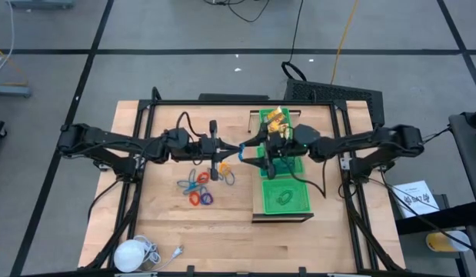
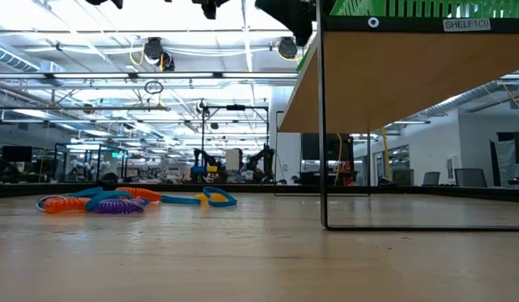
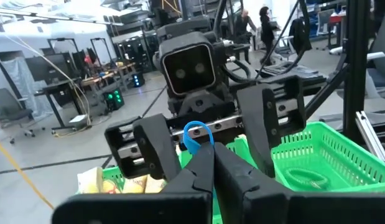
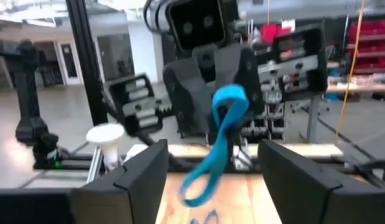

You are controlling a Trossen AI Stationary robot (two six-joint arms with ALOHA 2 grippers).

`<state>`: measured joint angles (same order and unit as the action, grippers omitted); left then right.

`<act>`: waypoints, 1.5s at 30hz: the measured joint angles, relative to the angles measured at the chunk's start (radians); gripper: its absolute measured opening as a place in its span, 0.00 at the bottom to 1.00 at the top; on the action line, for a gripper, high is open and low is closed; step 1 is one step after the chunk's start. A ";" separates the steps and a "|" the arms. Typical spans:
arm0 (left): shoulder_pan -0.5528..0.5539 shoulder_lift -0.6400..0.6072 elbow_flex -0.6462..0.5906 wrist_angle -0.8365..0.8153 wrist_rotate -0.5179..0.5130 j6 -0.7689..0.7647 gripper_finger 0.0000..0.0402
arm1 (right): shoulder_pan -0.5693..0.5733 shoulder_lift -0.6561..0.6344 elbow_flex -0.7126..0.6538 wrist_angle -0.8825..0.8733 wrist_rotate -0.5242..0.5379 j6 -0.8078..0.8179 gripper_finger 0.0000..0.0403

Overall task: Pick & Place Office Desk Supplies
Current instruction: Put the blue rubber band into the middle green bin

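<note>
Thing in hand: a blue ring (image 4: 222, 134), a thin loop, held in mid-air above the counter (image 1: 222, 231), between the two arms and just beside the green mesh tray (image 1: 287, 201).
How it will handle: judged very light, limp and springy; in the right wrist view it droops in a long twisted loop below the pinch. It should not break, but it may swing or slide off smooth fingers.
Where to take hold: best across the band itself, a little below the other gripper's pinch, where the loop hangs free.
Left gripper (image 3: 212, 163): clenched on the top of the blue ring, fingertips pressed together.
Right gripper (image 4: 212, 180): released, fingers spread wide to either side of the hanging loop, facing the left one closely; not gripping yet.
Step judged: a hand-over from left to right, heading for the tray.
Other supplies: more rings (image 1: 199, 189) in red, orange, purple and blue lie in a cluster on the counter near the left arm; yellow packets (image 1: 278, 118) sit in the tray's far end.
Aside: a white round object with a cord (image 1: 132, 254) at the near counter edge.
</note>
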<state>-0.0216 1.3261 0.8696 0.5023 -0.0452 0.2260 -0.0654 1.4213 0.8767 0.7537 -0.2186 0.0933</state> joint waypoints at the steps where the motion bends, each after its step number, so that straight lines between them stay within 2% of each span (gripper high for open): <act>1: 0.000 -0.001 0.000 0.001 0.000 0.000 0.02 | 0.000 0.007 0.001 0.017 0.000 0.000 0.58; 12: 0.000 -0.001 0.000 -0.004 0.001 -0.017 0.01 | 0.000 0.064 0.000 0.068 0.004 0.004 0.43; 18: 0.000 -0.001 0.000 -0.001 0.000 -0.026 0.03 | 0.000 0.062 -0.001 0.071 0.004 -0.009 0.29; 23: 0.000 -0.001 0.000 -0.001 0.000 -0.029 0.01 | 0.000 0.062 -0.001 0.073 0.004 -0.031 0.17; 29: 0.000 -0.001 0.000 -0.003 -0.008 -0.046 0.04 | 0.000 0.062 -0.001 0.071 0.004 -0.042 0.02; 36: 0.000 -0.001 0.000 -0.003 -0.008 -0.053 0.01 | 0.000 0.062 -0.001 0.069 0.004 -0.063 0.02; 40: 0.000 -0.001 0.000 -0.004 -0.025 -0.100 0.09 | 0.000 0.062 -0.001 0.062 0.004 -0.072 0.01; 45: -0.005 -0.003 0.000 -0.005 -0.072 -0.131 0.32 | 0.000 0.062 -0.001 0.056 0.004 -0.079 0.01</act>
<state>-0.0267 1.3234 0.8696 0.4973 -0.1168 0.0952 -0.0658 1.4837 0.8761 0.8093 -0.2146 0.0139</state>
